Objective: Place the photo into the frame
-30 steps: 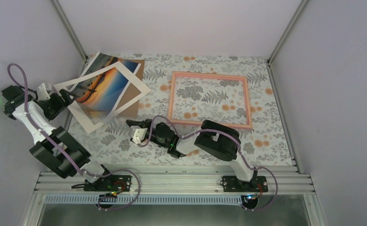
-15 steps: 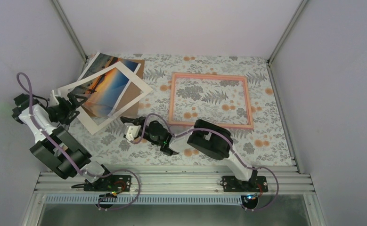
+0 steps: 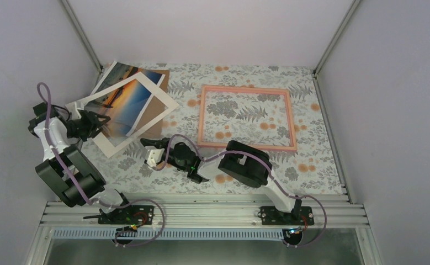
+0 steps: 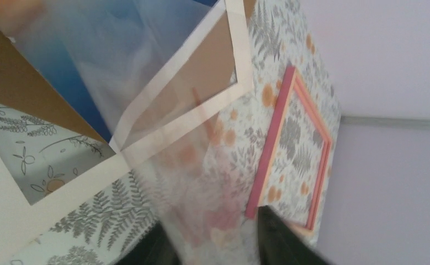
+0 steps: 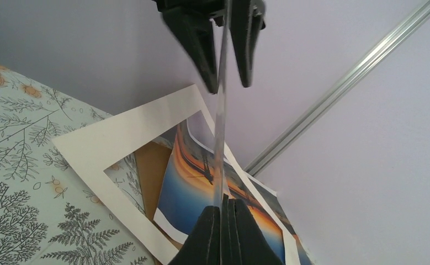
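Photo paper with an orange-and-blue sunset on it (image 3: 125,102) lies at the far left of the flowery table (image 3: 323,160), close to the left wall. The photo is on a plain brown cardboard sheet (image 4: 19,88). A white mat made of card, with a big open hole (image 5: 135,127), lies tilted on top of it, so the sunset shows through the hole. The thin pink rectangular picture frame (image 3: 245,88) lies flat farther to the right, well apart from the photo. The table's flowers show through its middle. The right gripper (image 5: 222,205) is near the middle of the table, between the photo and the picture frame and a bit nearer. Its two fingers are pressed tight on one edge of a thin clear sheet (image 5: 220,143) that you can see through. From the right wrist camera this clear sheet looks like a thin line running from one gripper to the other. The left gripper (image 5: 228,83) is at the other end of it, by the near left side of the white mat. Its two fingers stand apart, one on each side of the sheet's edge. One finger is very close to the sheet and the other has a small gap.
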`<move>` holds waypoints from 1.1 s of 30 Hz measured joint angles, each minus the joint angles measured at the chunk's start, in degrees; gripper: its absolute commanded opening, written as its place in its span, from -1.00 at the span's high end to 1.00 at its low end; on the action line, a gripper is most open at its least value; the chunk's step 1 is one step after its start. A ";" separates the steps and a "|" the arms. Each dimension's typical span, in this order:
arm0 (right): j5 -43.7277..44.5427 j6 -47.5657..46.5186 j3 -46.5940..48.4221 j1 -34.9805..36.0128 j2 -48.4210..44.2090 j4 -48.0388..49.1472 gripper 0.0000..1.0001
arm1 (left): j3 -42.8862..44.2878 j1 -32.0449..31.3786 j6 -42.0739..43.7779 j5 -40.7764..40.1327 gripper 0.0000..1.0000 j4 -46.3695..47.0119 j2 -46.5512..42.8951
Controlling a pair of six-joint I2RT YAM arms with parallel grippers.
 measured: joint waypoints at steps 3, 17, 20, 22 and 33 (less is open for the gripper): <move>-0.22 -0.28 -0.04 0.22 0.00 0.07 0.67 | 1.73 -0.17 -0.04 -0.63 0.95 -0.28 0.92; -13.25 5.66 -0.98 -4.11 -11.61 -26.12 -1.00 | 26.88 -0.39 10.58 -1.33 0.95 -5.68 1.77; -17.07 8.44 2.03 -7.04 -15.39 -37.07 -1.00 | 32.83 -1.27 12.00 -0.37 0.95 -5.66 1.86; -19.87 10.49 4.17 -9.73 -18.12 -45.75 -1.00 | 36.63 -2.58 12.39 0.28 0.95 -4.74 1.86; -27.02 24.20 8.24 -37.13 -30.45 -79.87 -0.87 | 49.11 -13.07 11.63 -0.04 0.95 4.02 3.02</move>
